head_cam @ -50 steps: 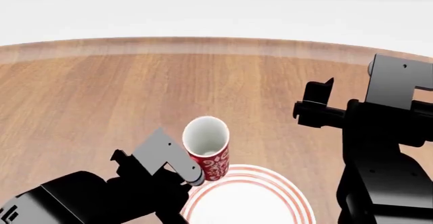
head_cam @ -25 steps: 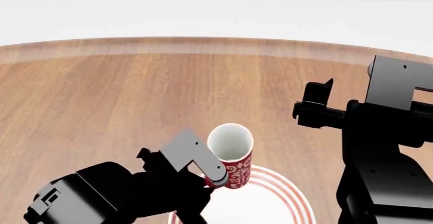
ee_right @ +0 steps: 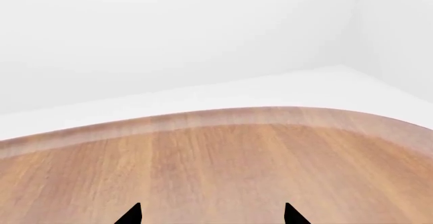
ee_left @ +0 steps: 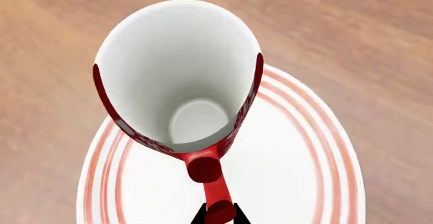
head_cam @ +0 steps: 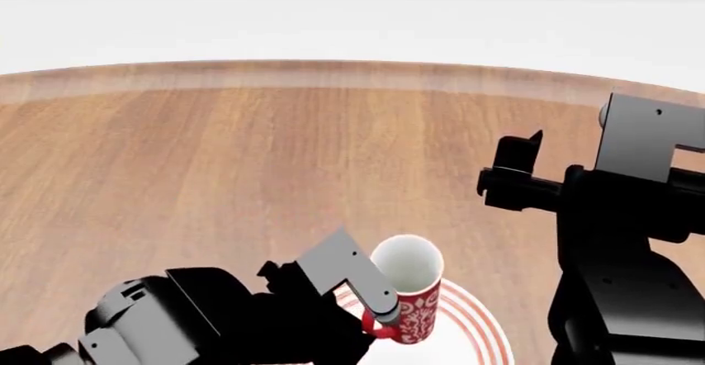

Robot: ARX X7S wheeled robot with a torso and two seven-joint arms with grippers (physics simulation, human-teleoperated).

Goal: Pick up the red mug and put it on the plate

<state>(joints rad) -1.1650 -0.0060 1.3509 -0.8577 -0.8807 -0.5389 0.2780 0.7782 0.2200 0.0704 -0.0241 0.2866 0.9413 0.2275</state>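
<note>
My left gripper (ee_left: 219,215) is pinched tight on the red handle (ee_left: 211,183) of the red mug (head_cam: 408,295), its dark tips just meeting around the handle's lower end. The mug stands upright, mouth open to my head camera, white inside. It sits over the plate (ee_left: 297,173), near the plate's middle; whether its base touches the plate I cannot tell. Beyond the plate stretches the wooden table (head_cam: 276,150). To the right of the plate and farther back, my right gripper (ee_right: 211,215) hangs above bare wood, tips spread wide apart, holding nothing.
</note>
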